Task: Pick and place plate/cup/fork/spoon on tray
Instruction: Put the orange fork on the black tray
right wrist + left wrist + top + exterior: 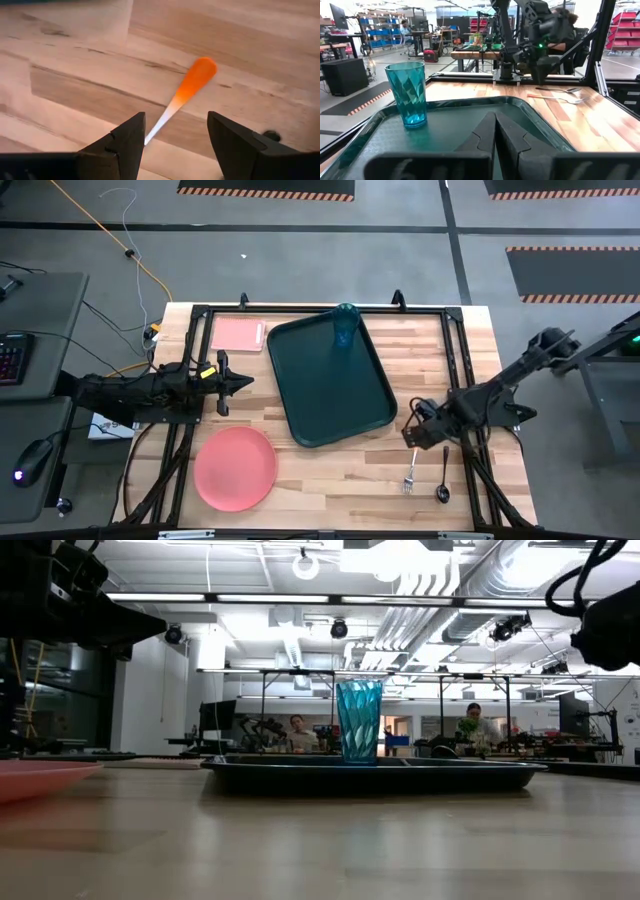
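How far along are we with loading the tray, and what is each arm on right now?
Done: only the cup stands upright at the tray's far end. In hand: the right pincer hangs open over the fork, which lies on the table, not gripped. Left: fork, spoon beside it, and plate, all off the tray. The left pincer waits shut at the tray's left side.

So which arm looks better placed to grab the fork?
The right one, probably. Its gripper hangs open just above the fork on the bare wood, with the spoon alongside. The left gripper sits shut across the tray, nearer the plate.
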You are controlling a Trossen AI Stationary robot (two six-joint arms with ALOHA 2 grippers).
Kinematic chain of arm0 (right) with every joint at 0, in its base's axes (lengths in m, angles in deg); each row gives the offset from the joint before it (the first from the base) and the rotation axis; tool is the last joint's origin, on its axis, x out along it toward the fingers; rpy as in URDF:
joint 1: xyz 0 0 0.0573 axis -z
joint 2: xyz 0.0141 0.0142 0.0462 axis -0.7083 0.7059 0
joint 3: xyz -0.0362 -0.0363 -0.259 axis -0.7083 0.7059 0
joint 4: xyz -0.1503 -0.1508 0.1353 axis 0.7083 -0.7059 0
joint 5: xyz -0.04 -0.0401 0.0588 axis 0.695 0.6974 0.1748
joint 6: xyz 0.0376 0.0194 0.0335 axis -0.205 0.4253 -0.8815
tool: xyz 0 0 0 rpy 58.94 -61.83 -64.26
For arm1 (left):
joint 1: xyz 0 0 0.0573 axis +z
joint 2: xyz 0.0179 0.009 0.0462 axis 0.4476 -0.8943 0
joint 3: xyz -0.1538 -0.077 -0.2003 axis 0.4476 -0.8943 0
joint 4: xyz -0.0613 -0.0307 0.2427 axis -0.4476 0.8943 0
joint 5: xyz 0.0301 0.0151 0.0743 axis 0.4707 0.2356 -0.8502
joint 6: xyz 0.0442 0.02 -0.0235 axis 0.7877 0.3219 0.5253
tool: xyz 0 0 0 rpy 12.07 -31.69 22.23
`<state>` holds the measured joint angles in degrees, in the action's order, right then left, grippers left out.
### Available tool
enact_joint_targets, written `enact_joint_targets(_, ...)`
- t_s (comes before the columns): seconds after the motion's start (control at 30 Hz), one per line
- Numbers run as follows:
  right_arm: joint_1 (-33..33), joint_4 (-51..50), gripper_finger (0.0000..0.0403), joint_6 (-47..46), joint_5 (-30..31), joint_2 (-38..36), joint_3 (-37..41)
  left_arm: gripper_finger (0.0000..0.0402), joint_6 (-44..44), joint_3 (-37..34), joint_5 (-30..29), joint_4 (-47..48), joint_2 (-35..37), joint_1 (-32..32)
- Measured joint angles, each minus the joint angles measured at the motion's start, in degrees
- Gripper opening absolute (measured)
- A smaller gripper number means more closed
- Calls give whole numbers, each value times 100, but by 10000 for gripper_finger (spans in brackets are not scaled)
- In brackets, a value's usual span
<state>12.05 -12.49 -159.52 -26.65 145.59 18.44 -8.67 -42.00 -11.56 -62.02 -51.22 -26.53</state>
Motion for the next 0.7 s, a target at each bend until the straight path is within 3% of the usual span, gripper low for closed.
enact_joint_targets(0.5,-157,31,206,-141,-379,2181,-1159,0,0,0,0,1,0,0)
enact_joint_targets(0.7,-439,-221,206,-472,-817,2997,-1607,0,0,0,-1,2,0,2)
